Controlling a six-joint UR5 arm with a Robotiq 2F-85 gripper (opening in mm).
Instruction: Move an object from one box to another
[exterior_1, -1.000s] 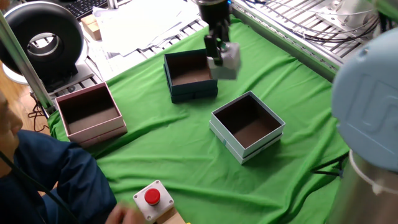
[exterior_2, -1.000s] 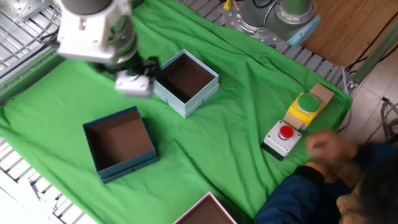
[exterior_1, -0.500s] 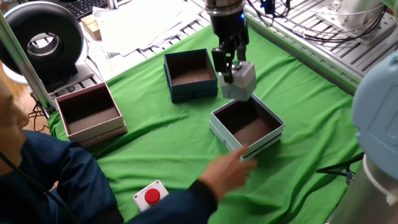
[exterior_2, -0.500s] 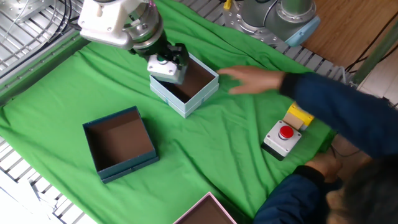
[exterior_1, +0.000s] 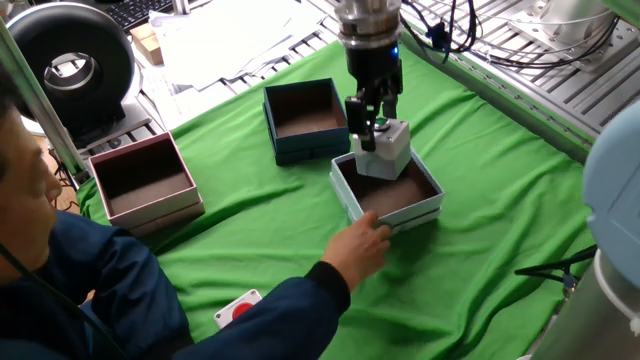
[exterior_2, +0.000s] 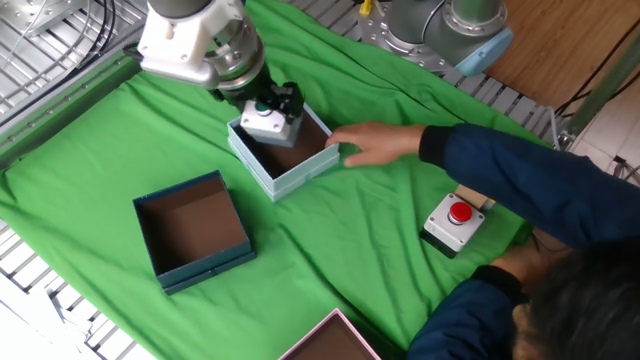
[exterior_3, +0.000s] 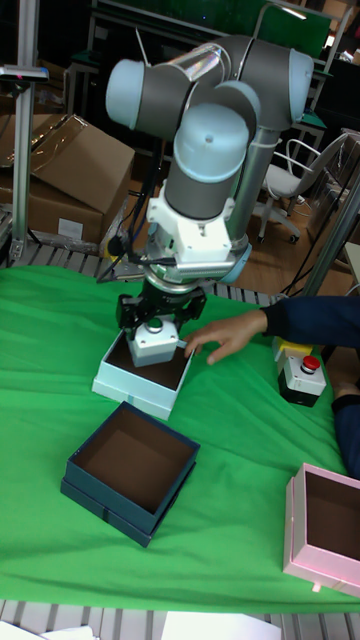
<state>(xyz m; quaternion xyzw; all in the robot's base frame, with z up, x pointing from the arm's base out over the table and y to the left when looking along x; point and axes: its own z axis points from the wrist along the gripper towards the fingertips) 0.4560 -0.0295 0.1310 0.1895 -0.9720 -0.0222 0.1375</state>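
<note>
My gripper (exterior_1: 372, 118) (exterior_2: 272, 105) (exterior_3: 155, 322) is shut on the object (exterior_1: 387, 150) (exterior_2: 266, 122) (exterior_3: 156, 342), a light-grey cube with a green button on top. It holds the cube upright, low over the far part of the pale blue-white box (exterior_1: 400, 218) (exterior_2: 255, 166) (exterior_3: 128, 390), partly below the rim. The dark teal box (exterior_1: 310, 150) (exterior_2: 205, 272) (exterior_3: 110, 505) stands beside it with only its brown inside showing.
A person's hand (exterior_1: 360, 245) (exterior_2: 365, 145) (exterior_3: 215, 340) rests on the pale box's rim, close to my gripper. A grey unit with a red button (exterior_1: 238, 307) (exterior_2: 455, 220) (exterior_3: 303, 370) and a pink box (exterior_1: 145, 180) (exterior_2: 330, 340) (exterior_3: 325, 525) sit on the green cloth.
My gripper carried the grey cube from beside the dark teal box to the pale box and lowered it. A person's hand reached in, took the pale box's rim and shifted the box slightly.
</note>
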